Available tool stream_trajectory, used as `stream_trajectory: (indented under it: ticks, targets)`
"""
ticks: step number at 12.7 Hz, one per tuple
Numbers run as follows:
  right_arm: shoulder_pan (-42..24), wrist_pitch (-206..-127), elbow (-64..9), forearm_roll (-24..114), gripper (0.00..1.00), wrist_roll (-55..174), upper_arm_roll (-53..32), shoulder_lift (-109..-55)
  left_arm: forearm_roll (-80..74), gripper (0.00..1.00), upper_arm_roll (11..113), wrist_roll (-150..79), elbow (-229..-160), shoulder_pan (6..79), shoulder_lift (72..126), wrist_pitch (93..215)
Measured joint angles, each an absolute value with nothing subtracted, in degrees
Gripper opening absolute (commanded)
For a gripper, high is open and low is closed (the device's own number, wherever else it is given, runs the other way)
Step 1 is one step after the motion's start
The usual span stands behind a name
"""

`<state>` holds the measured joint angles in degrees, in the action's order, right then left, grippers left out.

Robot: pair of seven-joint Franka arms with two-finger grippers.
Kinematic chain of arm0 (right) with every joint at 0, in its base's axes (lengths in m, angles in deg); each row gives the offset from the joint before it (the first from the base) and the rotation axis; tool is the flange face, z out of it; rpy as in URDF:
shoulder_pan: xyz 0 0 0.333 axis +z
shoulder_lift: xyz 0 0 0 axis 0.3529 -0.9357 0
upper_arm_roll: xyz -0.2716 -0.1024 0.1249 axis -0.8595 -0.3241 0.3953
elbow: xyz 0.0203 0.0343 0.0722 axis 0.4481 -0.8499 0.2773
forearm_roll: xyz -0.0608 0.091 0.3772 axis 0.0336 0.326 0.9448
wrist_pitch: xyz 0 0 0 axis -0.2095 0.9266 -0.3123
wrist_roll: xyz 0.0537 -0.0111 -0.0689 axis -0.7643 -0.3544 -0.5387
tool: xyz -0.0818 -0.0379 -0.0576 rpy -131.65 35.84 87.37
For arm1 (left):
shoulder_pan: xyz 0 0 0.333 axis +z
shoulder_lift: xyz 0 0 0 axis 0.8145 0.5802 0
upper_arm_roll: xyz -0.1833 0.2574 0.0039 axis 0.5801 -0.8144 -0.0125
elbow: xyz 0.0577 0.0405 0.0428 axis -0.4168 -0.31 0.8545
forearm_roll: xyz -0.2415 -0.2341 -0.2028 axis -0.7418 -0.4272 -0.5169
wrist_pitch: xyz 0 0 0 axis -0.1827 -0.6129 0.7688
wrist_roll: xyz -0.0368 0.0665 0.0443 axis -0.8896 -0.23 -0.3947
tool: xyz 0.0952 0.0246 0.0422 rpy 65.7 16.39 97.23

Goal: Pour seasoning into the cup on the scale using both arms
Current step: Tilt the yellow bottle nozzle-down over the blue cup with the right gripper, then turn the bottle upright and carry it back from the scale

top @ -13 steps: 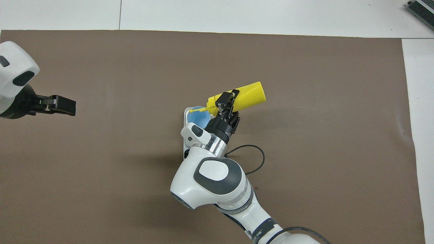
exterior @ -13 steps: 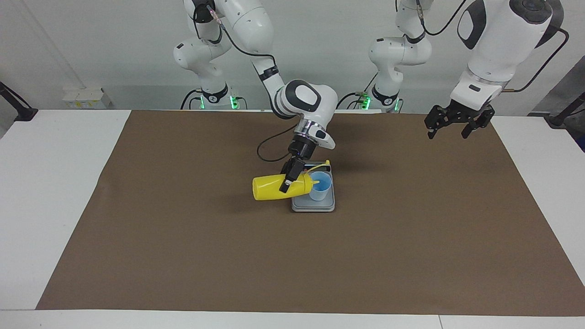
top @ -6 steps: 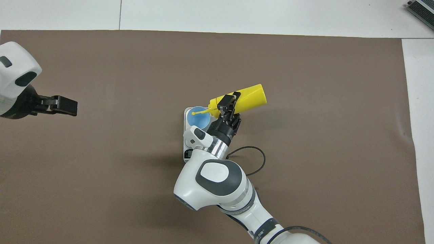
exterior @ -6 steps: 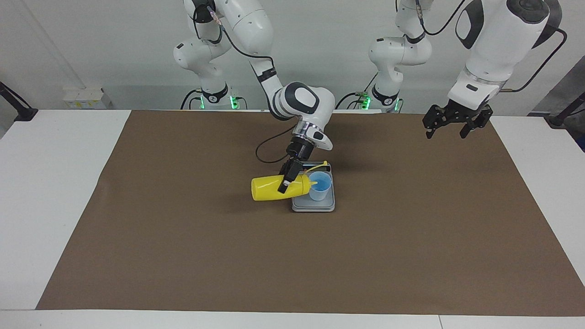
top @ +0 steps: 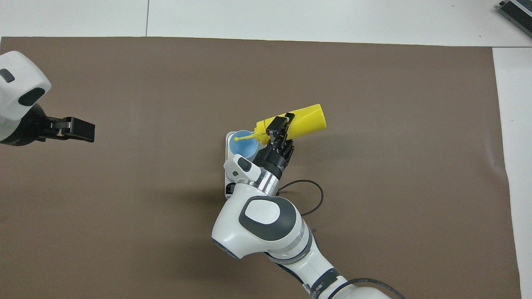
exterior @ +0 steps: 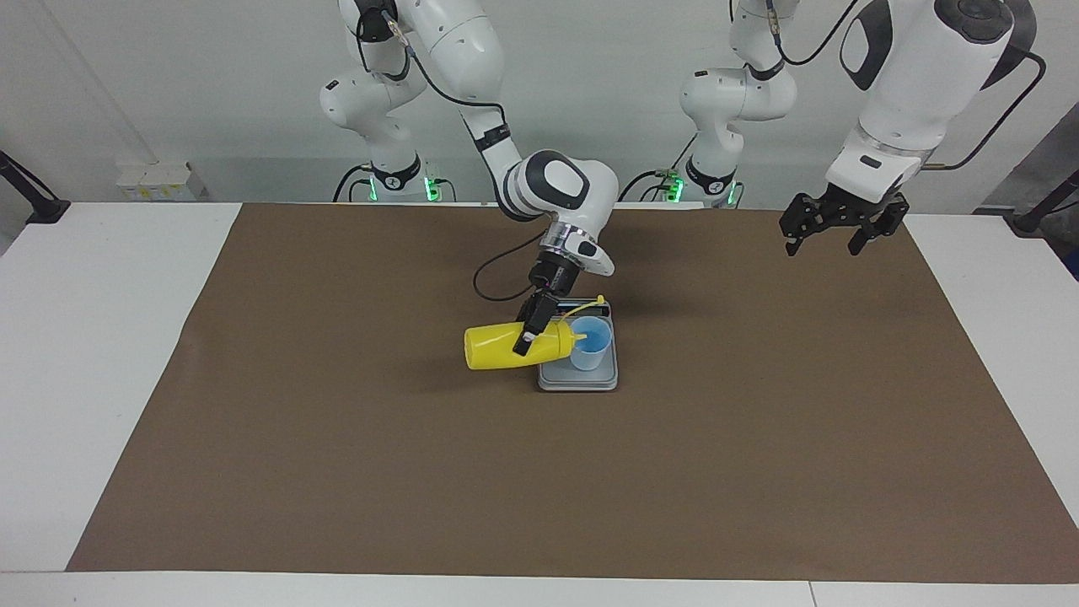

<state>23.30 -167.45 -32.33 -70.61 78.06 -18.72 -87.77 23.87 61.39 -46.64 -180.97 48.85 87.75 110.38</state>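
Pouring is underway: the right gripper (exterior: 531,330), fingers clamped on the tipped bright yellow plastic squeeze bottle (exterior: 497,347), aims its nozzle into the small light-blue translucent plastic cup (exterior: 590,344) on the flat silver-grey kitchen scale (exterior: 578,378) mid-surface, while the left gripper (exterior: 824,239) waits, fingers apart, over the surface's left end.

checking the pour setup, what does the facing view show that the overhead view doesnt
Only the facing view shows both arm bases and the whole scale rim.

Only the overhead view shows the cup from above with the nozzle over its mouth; the right arm covers much of the scale there.

Both show the right hand shut on the tipped seasoning bottle, the cup on the scale.
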Motion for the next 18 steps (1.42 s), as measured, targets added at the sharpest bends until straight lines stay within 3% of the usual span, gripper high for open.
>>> stream_trajectory:
  ticks: [4,12,18]
  targets:
    - [23.3,-167.6,-31.7,-65.2,0.00,78.5,-18.2,-86.0,23.9,1.00,61.3,-46.6,-181.0,48.9,87.7,110.4]
    - [16.1,-171.4,-34.3,-33.4,0.00,69.8,-18.4,-71.8,23.9,1.00,61.3,-46.6,-181.0,48.9,87.7,110.4]
    - [4.6,-188.0,-45.1,-7.5,0.00,56.2,-18.7,-64.6,23.9,1.00,61.2,-46.6,-181.0,48.9,87.7,110.4]
